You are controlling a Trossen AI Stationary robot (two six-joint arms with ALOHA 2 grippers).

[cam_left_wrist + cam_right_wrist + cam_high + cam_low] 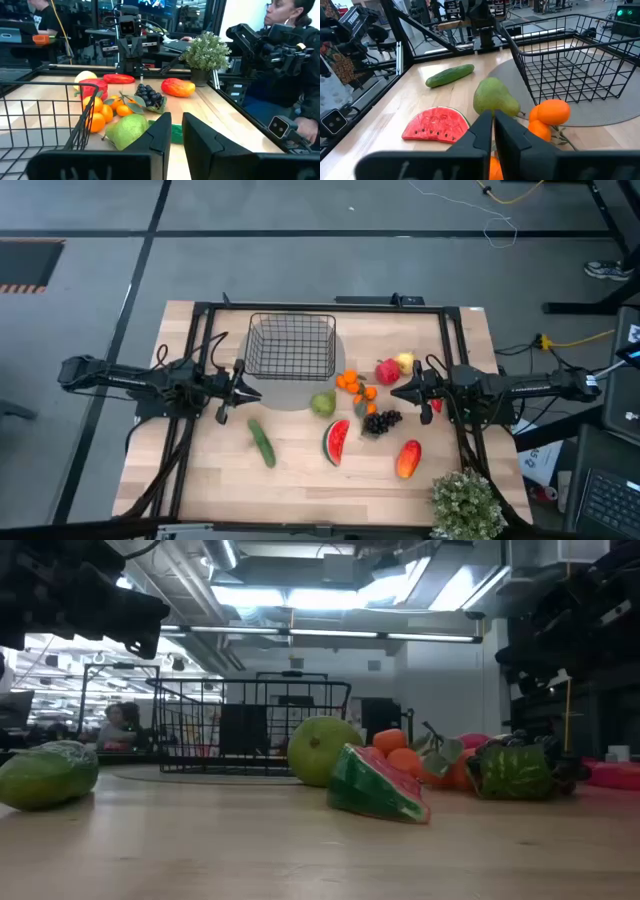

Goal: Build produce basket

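The black wire basket [290, 345] stands empty on a round grey mat [300, 395] at the table's far middle. To its right and in front lie the produce: green pear [322, 403], oranges [352, 385], red fruit [387, 370], yellow fruit [404, 362], dark grapes [381, 421], watermelon slice [337, 442], mango [409, 459] and cucumber [262, 443]. My left gripper [258, 393] hovers left of the pear, shut and empty, and its wrist view [177, 120] shows only a narrow slit between the fingers. My right gripper [393, 392] hovers right of the oranges, shut and empty, as its wrist view [493, 116] shows.
A potted green leafy plant [465, 505] stands at the table's near right corner. A black frame [200, 315] runs around the table's edges. A person [292, 30] sits beyond the table's right side. Bare wood lies along the near edge [300, 500].
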